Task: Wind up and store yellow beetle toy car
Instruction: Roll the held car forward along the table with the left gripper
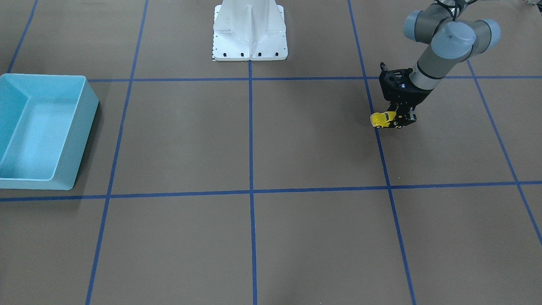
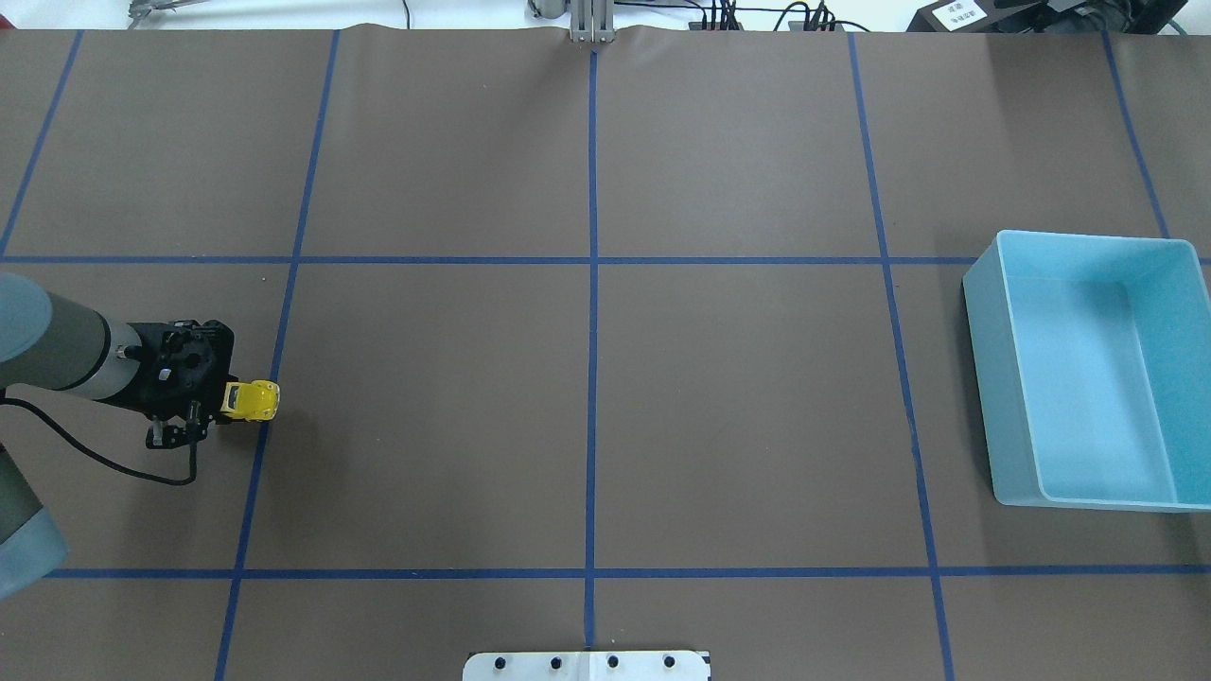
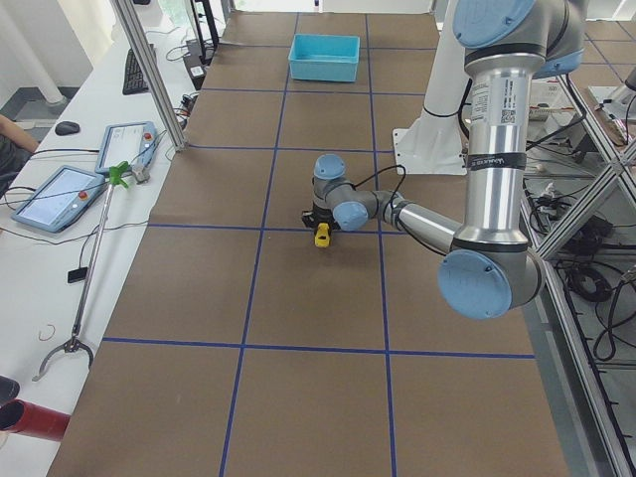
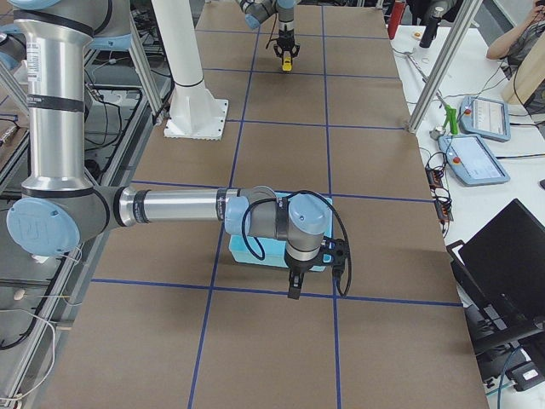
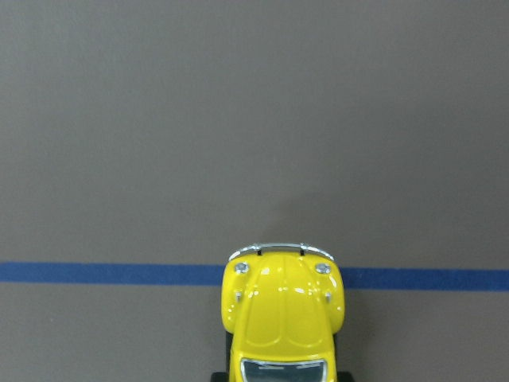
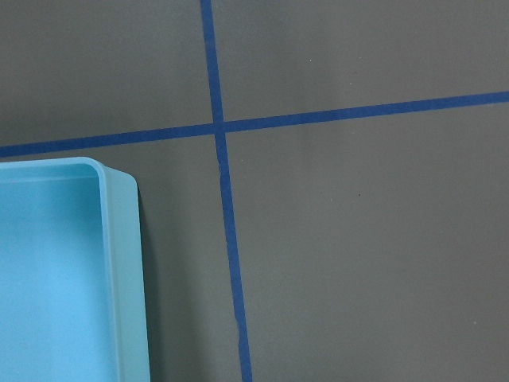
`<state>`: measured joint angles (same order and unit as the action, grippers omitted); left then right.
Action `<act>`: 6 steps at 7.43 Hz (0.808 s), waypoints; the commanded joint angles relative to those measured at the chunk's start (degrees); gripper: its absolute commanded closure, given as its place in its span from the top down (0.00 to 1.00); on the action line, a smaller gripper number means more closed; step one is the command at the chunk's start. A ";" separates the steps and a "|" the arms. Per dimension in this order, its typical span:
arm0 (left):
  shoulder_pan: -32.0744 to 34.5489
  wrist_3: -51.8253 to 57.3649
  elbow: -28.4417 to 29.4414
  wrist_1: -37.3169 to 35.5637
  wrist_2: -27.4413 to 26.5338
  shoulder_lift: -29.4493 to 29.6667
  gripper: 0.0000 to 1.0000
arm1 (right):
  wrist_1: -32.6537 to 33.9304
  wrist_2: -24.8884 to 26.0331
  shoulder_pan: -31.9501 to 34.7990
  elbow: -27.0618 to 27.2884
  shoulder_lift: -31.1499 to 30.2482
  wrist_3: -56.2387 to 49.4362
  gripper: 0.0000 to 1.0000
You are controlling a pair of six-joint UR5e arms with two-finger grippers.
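The car (image 5: 282,318) fills the bottom of the left wrist view, nose pointing away and reaching just over a blue line (image 5: 103,273) taped on the table (image 2: 738,416). It is a tiny, hard, glossy shell on small wheels. I judge it light and stiff, but slick on its rounded roof and flanks, and free to roll if set down loosely. The best hold looks to be across the flat sides low on the body, clear of the rear wheels so that they can drag on the table for winding.

The left claw (image 1: 398,120) is clamped on the car's rear half, its fingers set only as wide as the body, with the nose sticking out in front. The car sits low at the table. Whether its wheels touch the surface I cannot tell.

Well apart, across the whole width of the table, stands the bin (image 2: 998,378), open and with nothing in it. The right claw (image 4: 293,290) hangs just beside the bin's edge, pointing down. It shows only in the side view, so I cannot tell whether its fingers are apart or together.
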<state>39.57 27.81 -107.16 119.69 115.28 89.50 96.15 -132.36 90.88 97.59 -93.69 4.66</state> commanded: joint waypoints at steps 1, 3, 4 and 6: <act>-3.07 -1.51 -3.92 0.10 0.21 0.32 0.24 | 0.00 0.00 0.00 -0.03 -0.26 0.00 1.00; -8.43 -10.92 -4.38 3.15 -1.89 2.60 0.24 | 0.00 0.00 0.00 0.05 -0.26 0.00 1.00; -8.89 -10.76 -4.90 3.61 -2.08 2.35 0.24 | 0.00 0.00 0.00 0.05 -0.26 0.00 1.00; -8.98 -10.75 -4.82 2.92 -2.17 2.61 0.28 | 0.00 0.00 0.00 0.05 -0.26 0.00 1.00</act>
<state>30.87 17.25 -111.96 122.88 113.29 91.96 96.15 -132.36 90.88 97.64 -93.95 4.66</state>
